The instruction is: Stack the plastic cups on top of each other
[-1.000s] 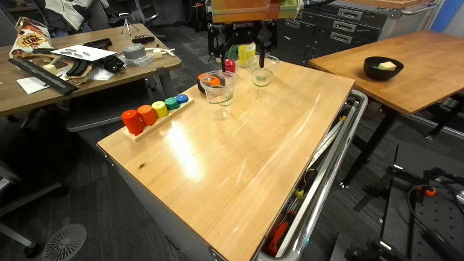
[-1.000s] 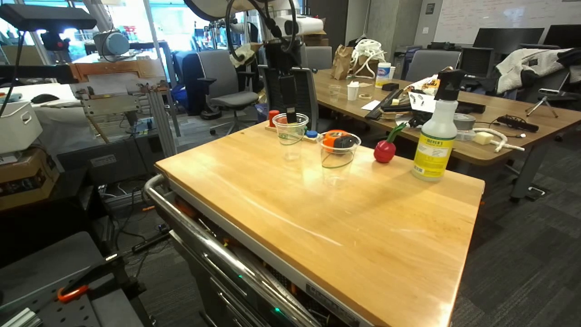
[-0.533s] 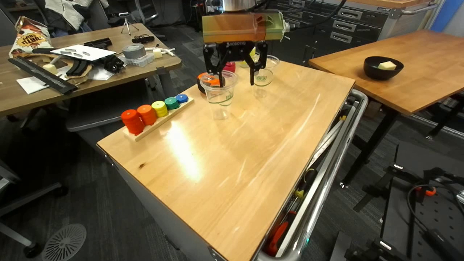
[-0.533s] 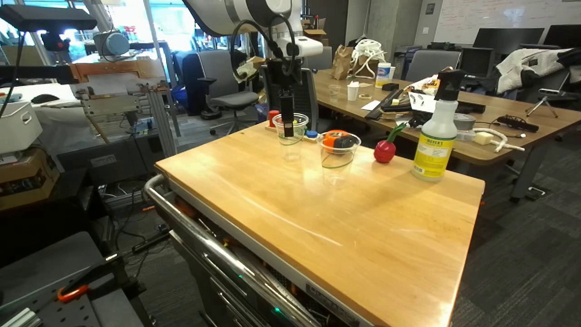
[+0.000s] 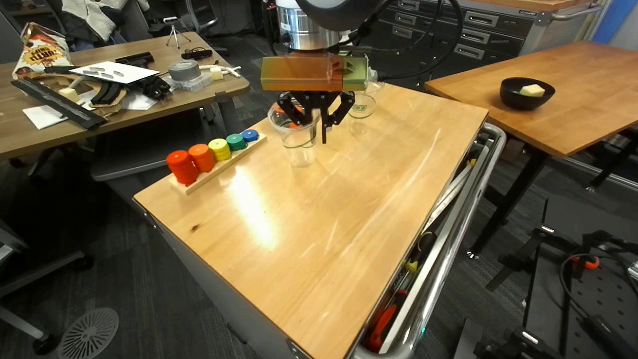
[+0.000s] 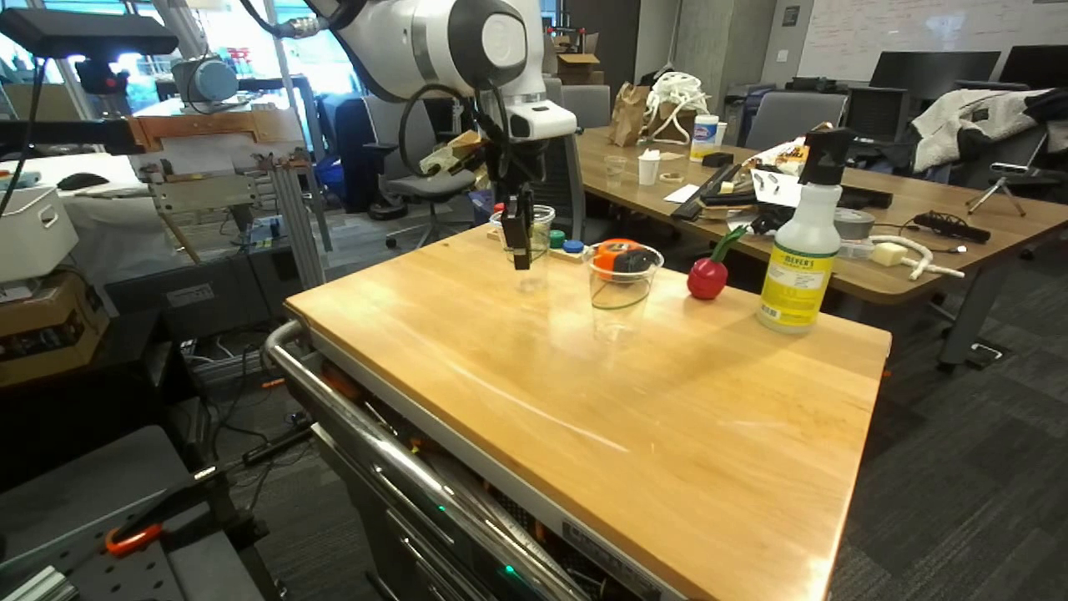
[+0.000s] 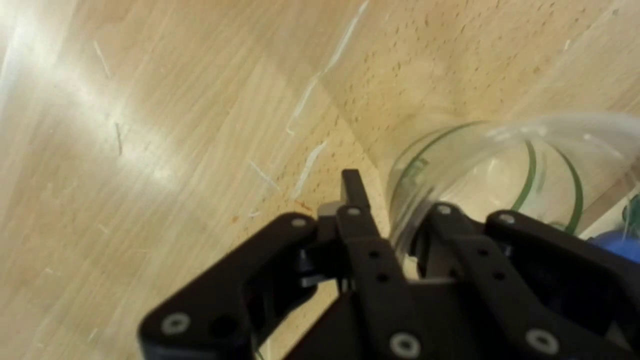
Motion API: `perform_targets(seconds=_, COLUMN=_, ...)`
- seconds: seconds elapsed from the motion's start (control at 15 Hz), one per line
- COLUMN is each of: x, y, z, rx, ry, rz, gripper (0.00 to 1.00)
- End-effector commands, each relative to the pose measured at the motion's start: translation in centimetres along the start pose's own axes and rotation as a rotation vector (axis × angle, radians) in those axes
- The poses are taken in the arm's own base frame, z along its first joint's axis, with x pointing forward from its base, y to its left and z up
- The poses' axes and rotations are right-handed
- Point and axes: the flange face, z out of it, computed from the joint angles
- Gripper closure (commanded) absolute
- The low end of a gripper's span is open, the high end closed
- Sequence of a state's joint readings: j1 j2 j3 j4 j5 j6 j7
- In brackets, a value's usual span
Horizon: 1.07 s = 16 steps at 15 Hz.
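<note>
Two clear plastic cups stand upright and apart on the wooden cart top. My gripper [image 5: 319, 132] has come down at the rim of one plastic cup [image 5: 301, 155], which leans slightly. In the wrist view that cup [image 7: 416, 167] has its wall passing between the jaws. One finger [image 7: 356, 189] is outside the wall; the other appears to be inside the mouth, its tip hidden. The jaws are drawn close together but a gap still shows, so the gripper is narrowly open. The second plastic cup [image 6: 617, 305] stands untouched, partly behind the gripper [image 5: 362, 113] in an exterior view.
A board of coloured rings [image 5: 219, 162] lies beside the leaning cup. Behind the cups are an orange and black tape measure [image 6: 619, 255], a red radish-shaped toy [image 6: 707, 278] and a tall white spray bottle [image 6: 797, 267]. A metal handle [image 6: 392, 451] runs along the cart's edge.
My gripper has lowered to the cup's rim and its jaws have narrowed from wide apart to close together. The cup's rim has shifted a little toward the ring board. The second cup has not moved.
</note>
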<state>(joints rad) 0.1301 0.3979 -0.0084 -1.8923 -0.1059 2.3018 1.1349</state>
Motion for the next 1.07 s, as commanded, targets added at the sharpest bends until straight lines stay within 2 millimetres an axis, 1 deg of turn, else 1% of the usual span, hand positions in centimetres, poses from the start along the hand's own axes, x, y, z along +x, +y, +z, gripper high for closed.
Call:
perform_targets(seconds=0.0, x=-0.6, y=0.3, z=-2.3, rx=0.004, ry=0.006, rz=0.070, gripper=1.00)
perform_targets(seconds=0.13, x=-0.8, y=1.1, z=-4.5, rx=0.001, ry=0.001, rz=0.080, gripper=1.00)
perform_targets(seconds=0.27, x=-0.4, y=2.4, z=-7.6, rx=-0.004, ry=-0.010, rz=0.093, gripper=0.99)
perform_targets(seconds=0.33, x=-0.3, y=3.1, z=-9.5, rx=0.002, ry=-0.018, rz=0.094, gripper=0.99)
perform_targets(seconds=0.4, x=0.1, y=4.0, z=-12.0, rx=0.020, ry=-0.032, rz=0.101, gripper=0.99)
perform_targets(seconds=0.47, x=0.6, y=4.6, z=-14.0, rx=0.042, ry=-0.022, rz=0.118, gripper=0.99)
perform_targets(seconds=0.6, x=1.8, y=6.6, z=-18.5, rx=0.103, ry=0.000, rz=0.148, gripper=0.99)
perform_targets(seconds=0.73, x=3.6, y=9.6, z=-22.5, rx=0.150, ry=0.045, rz=0.189, gripper=0.99)
perform_targets(seconds=0.87, x=5.7, y=13.3, z=-25.3, rx=0.174, ry=0.095, rz=0.220, gripper=0.99)
perform_targets(seconds=1.0, x=7.5, y=16.2, z=-25.6, rx=0.170, ry=0.090, rz=0.242, gripper=0.99)
